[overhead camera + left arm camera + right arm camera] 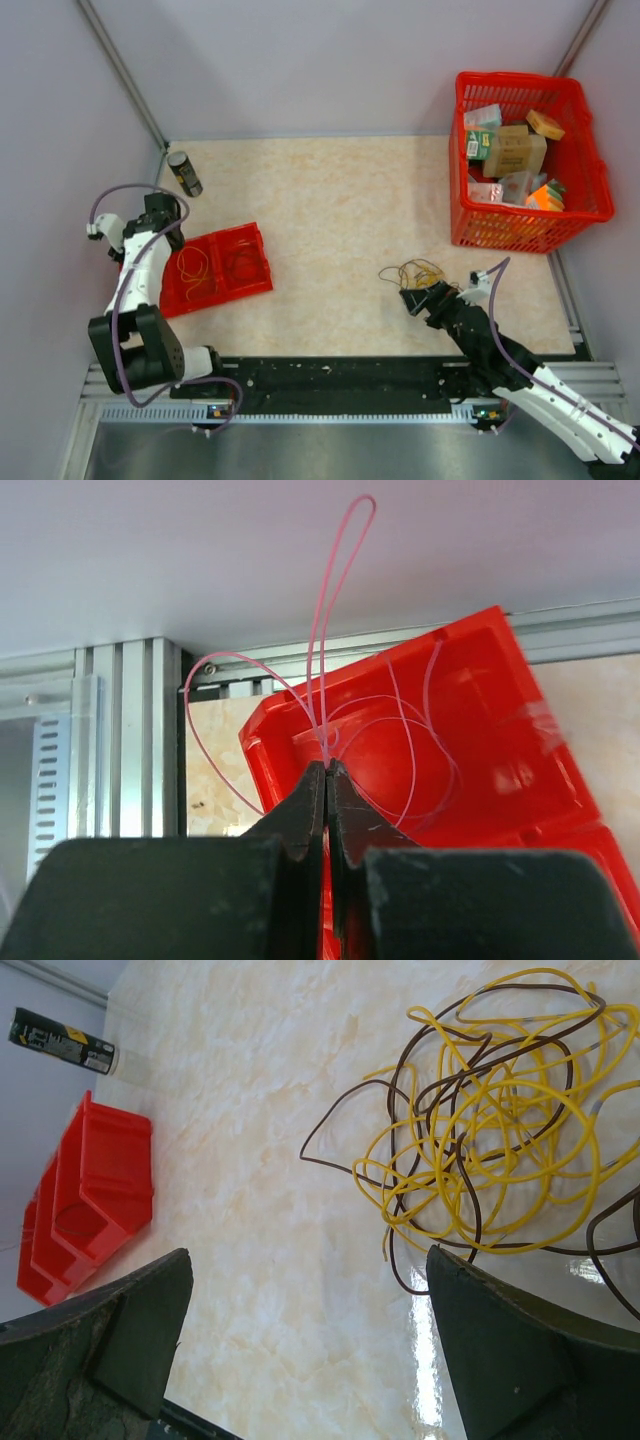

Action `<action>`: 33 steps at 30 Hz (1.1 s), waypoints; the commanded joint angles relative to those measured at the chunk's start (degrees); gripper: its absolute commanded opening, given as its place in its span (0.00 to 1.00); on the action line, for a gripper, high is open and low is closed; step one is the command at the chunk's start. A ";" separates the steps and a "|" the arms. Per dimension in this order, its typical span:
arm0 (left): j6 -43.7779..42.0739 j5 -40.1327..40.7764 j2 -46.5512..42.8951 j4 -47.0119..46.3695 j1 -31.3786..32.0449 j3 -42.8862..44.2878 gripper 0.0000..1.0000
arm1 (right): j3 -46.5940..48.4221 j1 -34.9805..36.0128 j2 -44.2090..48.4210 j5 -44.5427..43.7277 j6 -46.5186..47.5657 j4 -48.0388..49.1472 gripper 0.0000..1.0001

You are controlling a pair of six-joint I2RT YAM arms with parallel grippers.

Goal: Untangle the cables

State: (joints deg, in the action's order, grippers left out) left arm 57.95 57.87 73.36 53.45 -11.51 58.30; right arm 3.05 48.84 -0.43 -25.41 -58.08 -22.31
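The cables (421,272), a small tangle of thin yellow and dark brown wires, lie on the table right of centre. In the right wrist view the tangle (490,1110) lies just ahead of and to the right of my right gripper (306,1260), which is open, empty and low over the table. In the top view the right gripper (413,298) sits at the tangle's near edge. My left gripper (327,767) is shut on a thin pink wire (322,660) that loops up over the red tray (480,780). In the top view the left gripper (170,238) is at the tray's left end.
The red three-compartment tray (262,240) at the left holds thin wire loops (193,268). A red basket (585,190) of boxes stands at the back right. A dark can (184,173) stands at the back left and also shows in the right wrist view (62,1042).
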 commanded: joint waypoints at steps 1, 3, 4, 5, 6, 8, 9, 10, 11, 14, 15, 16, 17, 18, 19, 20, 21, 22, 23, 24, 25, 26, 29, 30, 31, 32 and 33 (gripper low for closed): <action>4.71 -4.77 4.06 0.61 -5.54 1.56 0.00 | -0.76 -0.24 5.88 0.36 0.96 1.47 0.99; 2.27 -8.10 4.42 -3.42 -6.50 -0.29 0.00 | -0.76 -0.32 5.88 0.45 0.87 1.56 0.99; 0.42 -10.21 4.77 -5.88 -6.68 -1.17 0.00 | -0.76 -0.32 5.88 0.53 0.96 1.56 0.99; 0.23 -11.27 5.29 -6.34 -7.21 -1.61 0.00 | -0.68 -0.24 5.88 0.45 1.04 1.48 0.99; 0.49 -12.68 6.00 -6.25 -8.00 -1.70 0.00 | -0.68 -0.32 5.96 0.36 1.04 1.47 0.99; -0.03 -15.92 7.23 -7.39 -9.23 -2.05 0.00 | -0.68 -0.24 5.88 0.45 1.13 1.48 0.99; -0.73 -17.77 7.75 -8.53 -9.67 -2.31 0.00 | -0.68 -0.32 5.96 0.45 1.13 1.56 0.99; -1.43 -19.09 8.37 -9.41 -9.76 -2.67 0.00 | -0.76 -0.32 5.88 0.45 1.13 1.48 0.99; -1.79 -20.85 8.55 -9.68 -9.76 -2.67 0.00 | -0.76 -0.32 5.88 0.45 1.04 1.47 0.99; -5.11 -26.11 7.94 -13.88 -9.76 -4.51 0.00 | -0.76 -0.32 5.88 0.27 0.87 1.48 0.99; -6.09 -28.66 7.76 -15.12 -9.76 -4.69 0.00 | -0.85 -0.32 5.96 0.18 0.78 1.56 0.99; -7.58 -31.12 7.76 -16.78 -9.59 -5.13 0.00 | -0.94 -0.24 5.88 0.27 0.78 1.56 0.99; -8.11 -33.15 7.67 -18.02 -9.59 -5.91 0.00 | -0.94 -0.32 5.88 0.18 0.87 1.56 0.99; -8.38 -34.30 7.59 -18.55 -9.50 -6.53 0.00 | -0.94 -0.32 5.96 0.27 0.96 1.56 0.99; -8.73 -35.62 7.41 -19.08 -9.59 -6.88 0.00 | -0.85 -0.24 5.88 0.45 0.87 1.65 0.99; -9.43 -36.59 6.89 -20.13 -9.59 -7.67 0.00 | -0.94 -0.32 5.88 0.53 0.96 1.65 0.99; -9.44 -37.21 6.10 -20.84 -9.59 -8.20 0.10 | -0.94 -0.32 5.88 0.45 0.96 1.74 0.99; -9.70 -37.30 4.79 -21.63 -9.59 -8.73 0.20 | -0.94 -0.32 5.96 0.36 1.04 1.83 0.99; -9.96 -37.13 3.38 -22.07 -9.59 -8.99 0.38 | -1.03 -0.24 5.88 0.45 1.04 2.00 0.99; -9.79 -36.34 1.80 -21.55 -9.59 -8.82 0.57 | -1.11 -0.32 5.88 0.53 1.04 2.00 0.99; -9.62 -35.11 0.22 -20.59 -9.59 -8.12 0.81 | -1.20 -0.32 5.96 0.54 1.13 2.18 0.99; -9.96 -33.54 -1.02 -19.62 -9.41 -7.51 0.99 | -1.20 -0.24 5.88 0.71 1.13 2.44 0.99; -10.93 -29.58 -6.37 -17.68 -7.31 -5.84 0.99 | -1.47 -0.24 5.88 0.62 1.22 2.79 0.99; -11.28 -27.83 -8.48 -17.59 -5.73 -5.75 0.99 | -1.64 -0.24 5.96 0.54 1.13 2.97 0.99; -11.72 -26.85 -10.24 -17.77 -3.37 -5.66 0.99 | -1.56 -0.32 6.05 0.27 1.04 3.06 0.99; -13.81 -26.58 -12.52 -18.72 -0.47 -5.74 0.99 | -1.64 -0.32 5.88 -0.08 0.70 3.06 0.99; -14.96 -26.66 -14.37 -19.60 2.51 -5.74 0.99 | -1.73 -0.32 5.44 -0.51 0.34 3.06 0.99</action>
State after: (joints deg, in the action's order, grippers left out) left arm 47.44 27.62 66.15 35.77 -16.93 50.24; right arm 3.03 48.84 -0.43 -25.23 -57.67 -21.89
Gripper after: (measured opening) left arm 0.985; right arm 0.988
